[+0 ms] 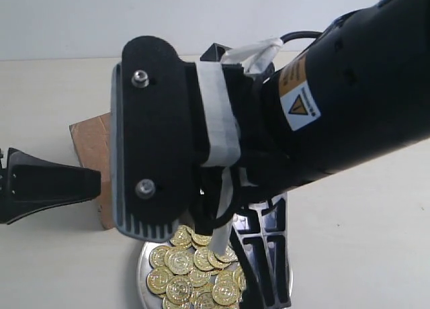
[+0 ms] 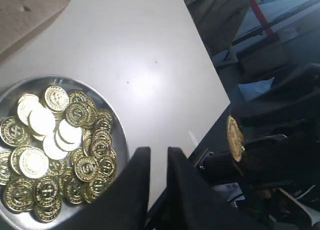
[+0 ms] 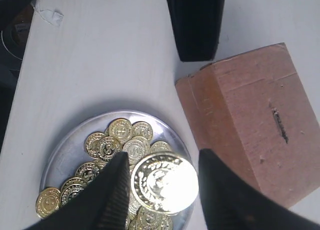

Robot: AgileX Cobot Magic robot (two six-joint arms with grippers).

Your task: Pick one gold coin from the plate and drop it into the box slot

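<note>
One gold coin (image 3: 165, 182) sits pinched between the fingers of our right claw (image 3: 161, 190), held above the plate (image 3: 62, 147), where many more coins (image 3: 117, 140) lie heaped. Our left claw (image 2: 159, 190) is nearly closed and holds nothing. Beside the plate on the tabletop (image 3: 100, 55) stands the box (image 3: 225, 110), its slot (image 3: 280, 125) on top and uncovered. We judge the pick done; carrying the coin over, lining it up with the slot and letting go remain.
</note>
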